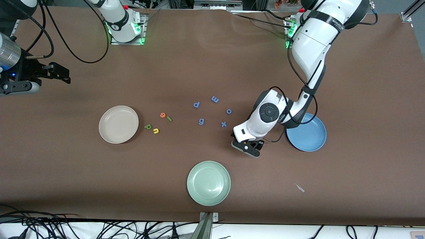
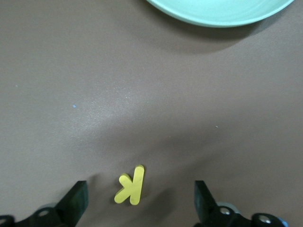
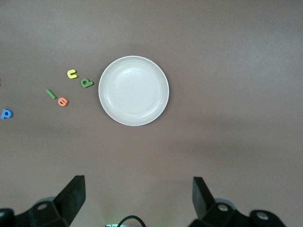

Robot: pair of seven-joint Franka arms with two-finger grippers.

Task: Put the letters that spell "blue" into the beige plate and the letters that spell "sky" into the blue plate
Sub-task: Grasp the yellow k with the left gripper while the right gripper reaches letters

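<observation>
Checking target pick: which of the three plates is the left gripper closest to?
The pale green plate, just beyond the left gripper toward the front camera. The blue plate lies toward the left arm's end, and the beige plate sits toward the right arm's end.

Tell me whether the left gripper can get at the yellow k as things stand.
Probably yes: the left gripper is open, low over the table, with the yellow k flat between its fingers and nothing in the way.
</observation>
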